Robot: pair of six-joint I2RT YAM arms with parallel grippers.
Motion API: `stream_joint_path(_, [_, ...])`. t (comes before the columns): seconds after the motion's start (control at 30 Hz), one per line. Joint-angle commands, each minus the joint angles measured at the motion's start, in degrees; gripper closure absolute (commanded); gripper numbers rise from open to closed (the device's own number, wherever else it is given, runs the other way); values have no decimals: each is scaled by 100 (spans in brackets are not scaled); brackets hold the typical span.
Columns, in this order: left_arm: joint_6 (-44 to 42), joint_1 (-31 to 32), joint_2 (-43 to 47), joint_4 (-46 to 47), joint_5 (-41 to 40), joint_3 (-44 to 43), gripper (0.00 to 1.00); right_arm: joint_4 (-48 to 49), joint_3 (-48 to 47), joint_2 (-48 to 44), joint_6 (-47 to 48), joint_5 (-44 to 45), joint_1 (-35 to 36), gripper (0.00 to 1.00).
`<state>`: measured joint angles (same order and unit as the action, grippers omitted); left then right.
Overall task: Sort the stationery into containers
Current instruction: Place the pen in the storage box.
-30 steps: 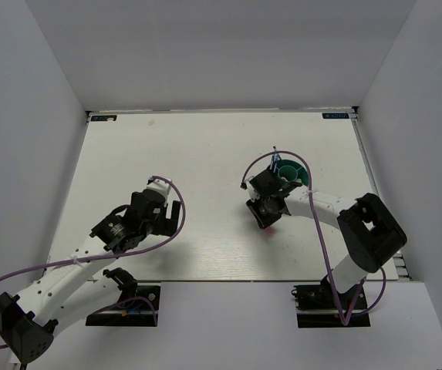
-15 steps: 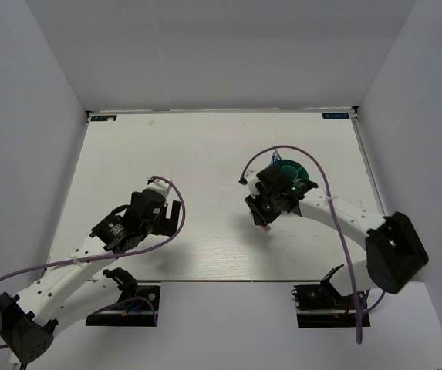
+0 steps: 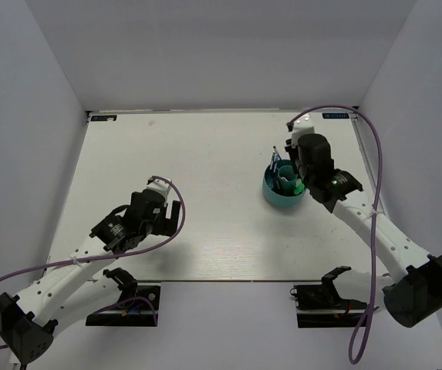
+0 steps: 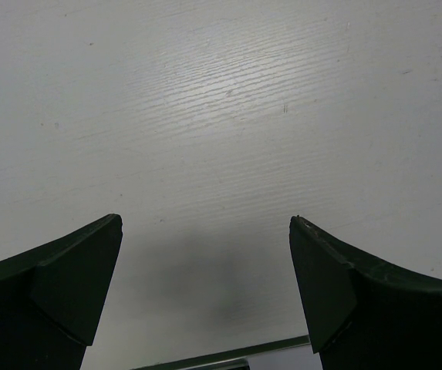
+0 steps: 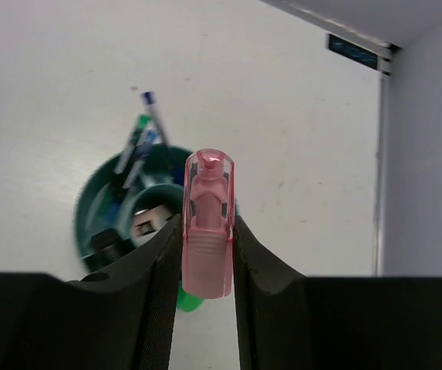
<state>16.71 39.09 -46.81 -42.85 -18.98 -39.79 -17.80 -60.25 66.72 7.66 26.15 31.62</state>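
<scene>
While the right gripper (image 5: pixel 206 229) is clamped on the pink marker (image 5: pixel 207 193), it hangs over the teal organiser (image 5: pixel 88 220), which sits right of the worktop's (image 3: pixel 167 146) centre, about midway between the far and near edges. The marker runs along the fingers, cap end poking out past the fingertips.

Step in hand, as I read it: drop the marker into a compartment. To do it well:
- line the marker's axis over an open pocket, not over what's already inside
- come down until the leading end is below the rim before letting go, else it may bounce off the wall and roll across the worktop
- stay clear of the blue pens (image 5: pixel 150 116) leaning out over the far rim; a nudge could tip them or shove the organiser
- a green cap (image 5: pixel 191 299) shows just below the jaws, so watch that side too
- release near vertical so it doesn't jam across a pocket

Marker looks: translucent pink cap with a clip, ribbed collar below it, stubby. Smooth plastic, likely to slip if the jaws ease early. The body shows between the fingers.

Left gripper (image 4: pixel 205 227): jaws wide apart, holding nothing, over the worktop's left half, nearer the near edge.
</scene>
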Motion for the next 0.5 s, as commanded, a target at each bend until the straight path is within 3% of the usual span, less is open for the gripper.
stream_joint_path(0.0, [-36, -33, 49, 49, -9, 50, 1, 892, 136, -80, 165, 742, -331, 100])
stream_joint_path(0.47, [-54, -42, -13, 49, 0, 41, 1, 814, 391, 754, -1152, -997, -1710, 100])
